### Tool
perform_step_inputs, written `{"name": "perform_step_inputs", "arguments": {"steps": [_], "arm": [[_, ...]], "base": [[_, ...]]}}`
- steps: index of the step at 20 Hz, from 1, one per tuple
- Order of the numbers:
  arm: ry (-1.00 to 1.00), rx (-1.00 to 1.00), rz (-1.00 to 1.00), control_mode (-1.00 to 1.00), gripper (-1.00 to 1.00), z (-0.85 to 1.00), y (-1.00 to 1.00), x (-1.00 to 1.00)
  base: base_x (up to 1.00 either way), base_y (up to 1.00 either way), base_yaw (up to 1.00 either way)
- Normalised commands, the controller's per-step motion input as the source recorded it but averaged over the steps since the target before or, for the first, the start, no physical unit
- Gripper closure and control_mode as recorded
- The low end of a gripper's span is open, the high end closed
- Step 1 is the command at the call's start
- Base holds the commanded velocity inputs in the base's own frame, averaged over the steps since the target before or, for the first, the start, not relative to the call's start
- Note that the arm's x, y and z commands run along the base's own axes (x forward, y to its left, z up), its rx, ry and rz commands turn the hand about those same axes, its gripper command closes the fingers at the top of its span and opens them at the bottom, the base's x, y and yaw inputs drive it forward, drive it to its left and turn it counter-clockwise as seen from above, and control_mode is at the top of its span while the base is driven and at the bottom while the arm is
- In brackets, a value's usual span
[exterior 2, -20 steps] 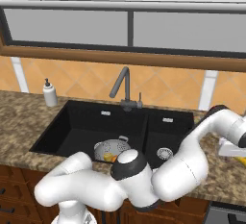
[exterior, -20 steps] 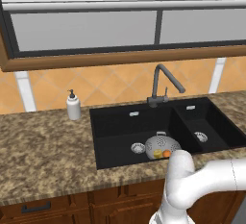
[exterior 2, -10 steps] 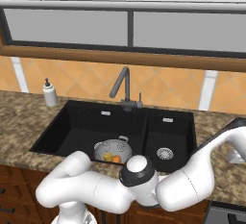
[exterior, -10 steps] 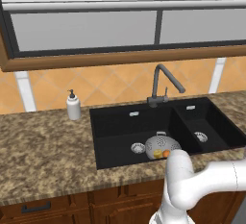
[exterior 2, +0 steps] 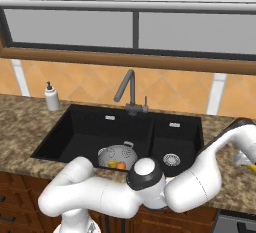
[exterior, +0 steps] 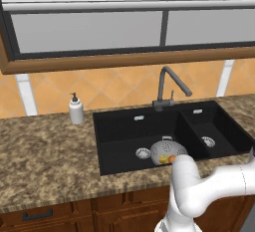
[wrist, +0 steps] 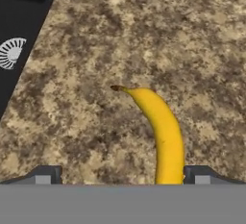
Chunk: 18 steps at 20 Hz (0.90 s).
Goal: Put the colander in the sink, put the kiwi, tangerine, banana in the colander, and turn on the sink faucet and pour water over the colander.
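Below, banana (wrist: 163, 131) curved, yellow, dark-tipped, lying on speckled granite counter (wrist: 144, 35); fingers (wrist: 122, 176) spread wide, holding nothing.

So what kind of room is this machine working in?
A kitchen, by the look of it, though a computer-rendered one. A black two-basin sink with a gooseneck faucet sits in a speckled stone counter, a soap dispenser beside it, and a banana lies on the counter.

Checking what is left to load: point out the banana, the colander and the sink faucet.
banana (wrist: 166, 131), hand view, on the middle of its yellow body as it lies on the counter.
colander (exterior: 168, 150), left base view, on its perforated grey wall, inside the large basin.
sink faucet (exterior 2: 131, 84), right base view, on its upright neck.
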Motion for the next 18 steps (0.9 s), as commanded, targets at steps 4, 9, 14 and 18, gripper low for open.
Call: {"name": "perform_step_inputs", "arguments": {"steps": [4, 9, 14, 18], "arm": [[0.00, -0.09, 0.00, -1.00, -1.00, -0.35, 0.00, 0.22], [0.06, -0.12, 0.06, -1.00, -1.00, -0.46, 0.00, 0.11], [0.08, -0.14, 0.15, -1.00, -1.00, -0.19, -0.01, 0.31], [0.12, -0.06, 0.15, -1.00, -1.00, -0.06, -0.09, 0.31]], "base": [[0.00, 0.00, 0.00], [0.00, 0.00, 0.00], [0.00, 0.00, 0.00], [0.00, 0.00, 0.00]]}}
